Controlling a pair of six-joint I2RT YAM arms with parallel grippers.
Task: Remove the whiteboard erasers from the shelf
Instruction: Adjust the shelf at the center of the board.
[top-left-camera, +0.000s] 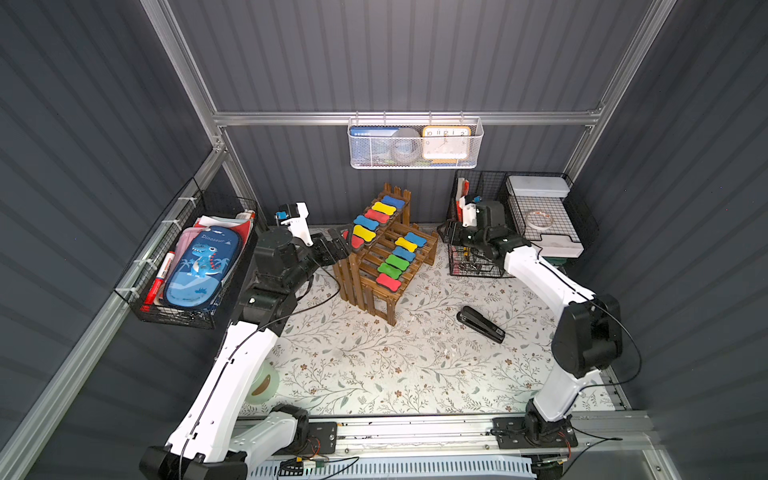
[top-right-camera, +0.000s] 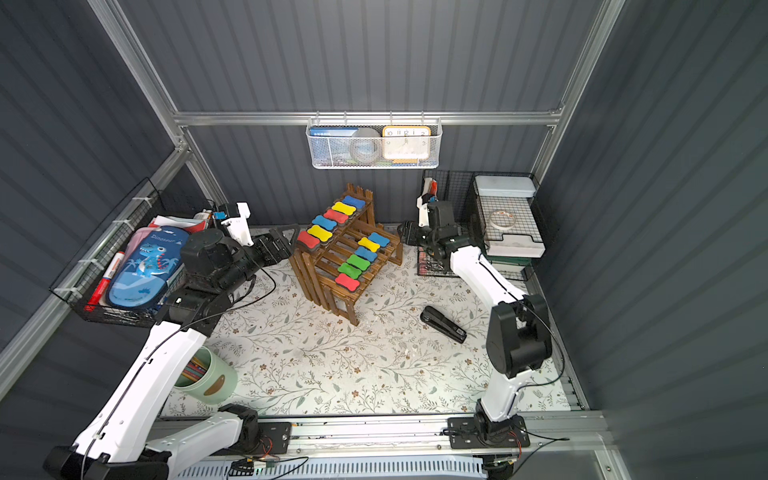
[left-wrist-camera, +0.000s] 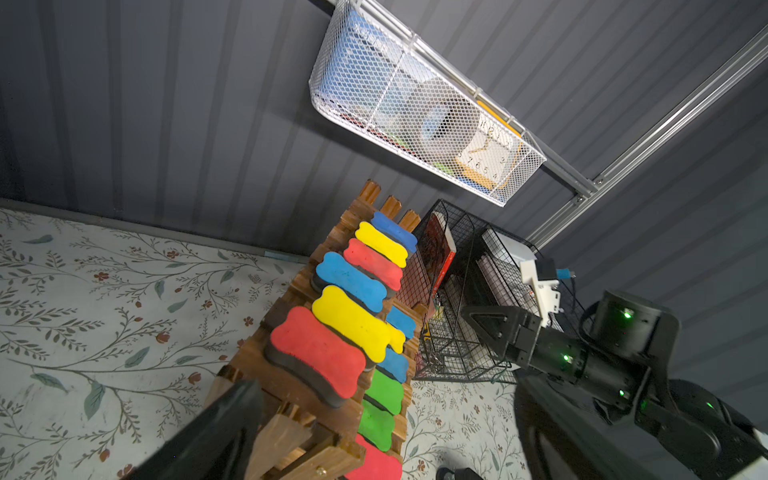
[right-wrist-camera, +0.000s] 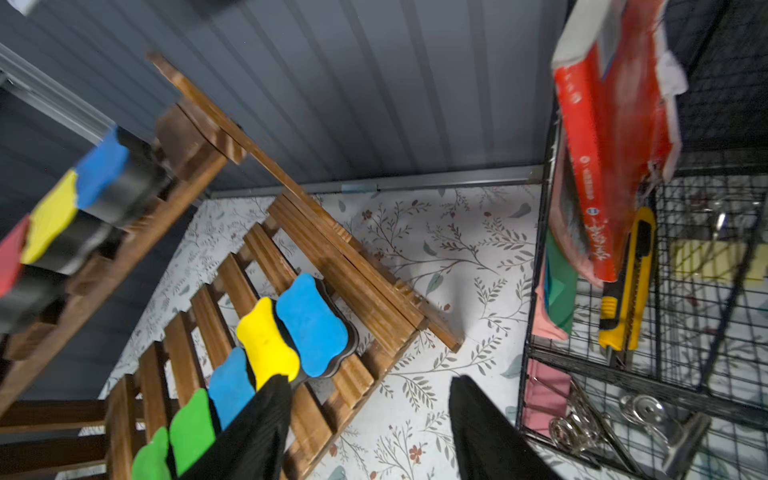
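The brown stepped shelf (top-left-camera: 376, 261) (top-right-camera: 328, 270) stands at the back middle of the table. Several whiteboard erasers lie in a row on each tier, in red, yellow, blue and green. My left gripper (top-left-camera: 341, 243) (left-wrist-camera: 386, 386) is open at the upper tier's left end, beside the red eraser (top-left-camera: 356, 242) (left-wrist-camera: 316, 353), holding nothing. My right gripper (top-left-camera: 444, 236) (right-wrist-camera: 370, 380) is open at the lower tier's right end, close to the blue eraser (top-left-camera: 415, 239) (right-wrist-camera: 311, 324). Only tablecloth and the shelf's edge show between its fingers.
A black stapler (top-left-camera: 482, 324) lies on the cloth at the front right. The black wire-grid organiser (top-left-camera: 478, 266) stands right behind my right gripper. A white mesh basket (top-left-camera: 415, 143) hangs on the back wall. A black side basket (top-left-camera: 199, 270) and a green cup (top-right-camera: 208, 378) are on the left.
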